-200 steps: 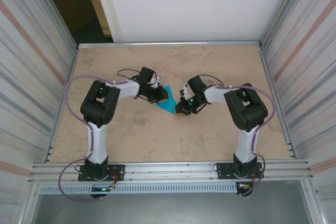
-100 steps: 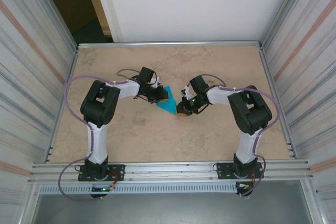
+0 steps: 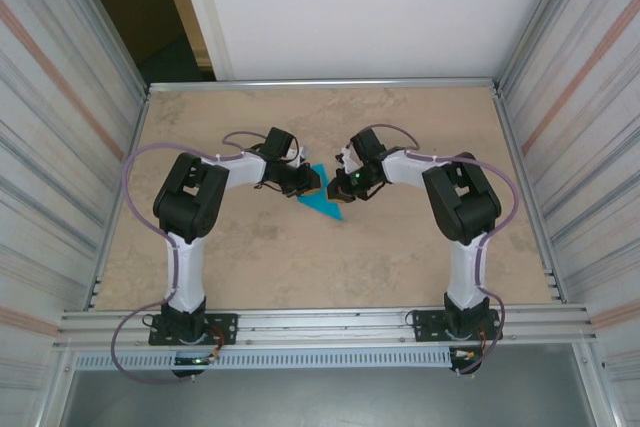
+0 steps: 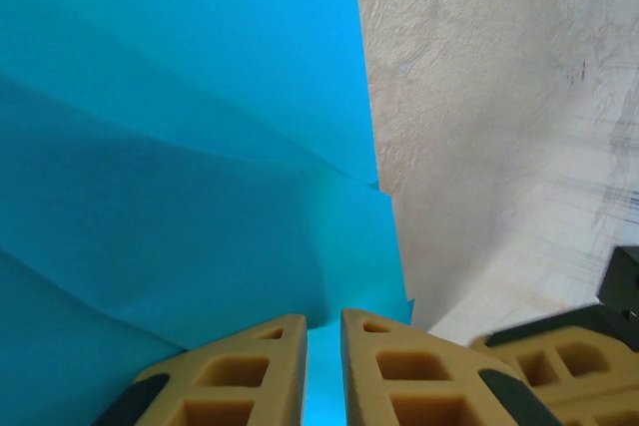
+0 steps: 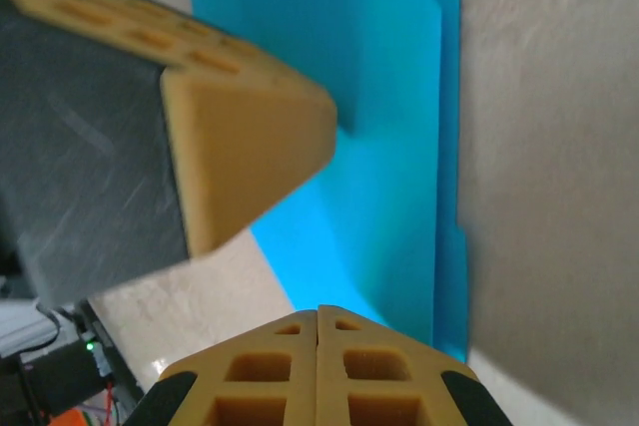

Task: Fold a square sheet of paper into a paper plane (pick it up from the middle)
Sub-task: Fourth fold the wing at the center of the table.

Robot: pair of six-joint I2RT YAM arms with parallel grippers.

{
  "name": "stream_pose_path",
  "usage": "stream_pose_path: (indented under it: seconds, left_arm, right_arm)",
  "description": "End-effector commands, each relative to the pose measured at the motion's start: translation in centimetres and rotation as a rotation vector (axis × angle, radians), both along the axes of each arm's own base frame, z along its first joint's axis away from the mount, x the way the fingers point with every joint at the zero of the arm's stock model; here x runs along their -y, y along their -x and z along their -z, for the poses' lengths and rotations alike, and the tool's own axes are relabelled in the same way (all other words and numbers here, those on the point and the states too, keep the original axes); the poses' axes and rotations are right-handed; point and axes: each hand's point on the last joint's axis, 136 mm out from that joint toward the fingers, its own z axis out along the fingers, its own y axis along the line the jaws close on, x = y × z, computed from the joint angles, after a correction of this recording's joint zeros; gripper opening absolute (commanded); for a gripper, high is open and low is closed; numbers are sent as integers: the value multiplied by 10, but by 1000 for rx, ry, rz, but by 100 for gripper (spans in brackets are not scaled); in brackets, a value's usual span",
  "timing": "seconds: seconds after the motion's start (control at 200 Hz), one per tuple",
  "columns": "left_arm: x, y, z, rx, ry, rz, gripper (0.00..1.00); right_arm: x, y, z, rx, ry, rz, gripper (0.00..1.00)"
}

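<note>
A fold is in hand on the square sheet of paper [image 3: 322, 203], at frame centre. The left gripper [image 4: 323, 318] stands narrowly apart and the right gripper [image 5: 318, 314] is closed. The next move probably calls for pressing the crease flat.

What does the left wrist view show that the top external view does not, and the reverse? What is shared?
Left wrist adds: crease lines across the blue paper, and a slim gap between the fingers of the left gripper. Top external adds: both arms, the whole table, the side walls. Shared: the blue paper on the table, the right gripper beside the left.
</note>
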Motion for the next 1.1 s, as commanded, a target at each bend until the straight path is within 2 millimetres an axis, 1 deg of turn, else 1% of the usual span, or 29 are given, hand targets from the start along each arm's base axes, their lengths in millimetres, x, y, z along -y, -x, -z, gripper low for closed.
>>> stream_pose_path:
  seconds: [0.0,0.055,0.13,0.256,0.411,0.551,0.892,0.937,0.982,1.032,1.097]
  left_arm:
    - [-28,31,62,-166,-167,-36,18]
    - [-28,32,63,-172,-173,-40,18]
    - [-31,32,64,-182,-189,-48,18]
    - [-39,35,69,-210,-244,-71,18]
    - [-46,38,75,-242,-290,-86,18]
    - [-47,38,77,-248,-301,-90,18]
    - [-45,36,75,-240,-290,-78,18]
    - [-44,36,74,-236,-285,-77,18]
    - [-43,36,73,-231,-279,-74,18]
    - [-42,35,71,-224,-270,-68,18]
    - [-40,34,69,-216,-263,-62,18]
  right_arm:
    - [-1,2,16,-24,46,-19,3]
    - [0,2,20,-33,53,-21,3]
    - [2,8,26,-51,67,-31,3]
    - [10,27,33,-88,92,-49,3]
    - [23,52,31,-113,105,-65,3]
    - [32,71,28,-134,109,-76,3]
    - [56,100,29,-165,110,-51,3]
    - [56,101,25,-150,97,-49,3]
    - [55,99,15,-120,76,-48,3]
    - [50,90,-4,-76,34,-34,3]
    - [41,72,-35,17,-30,1,4]
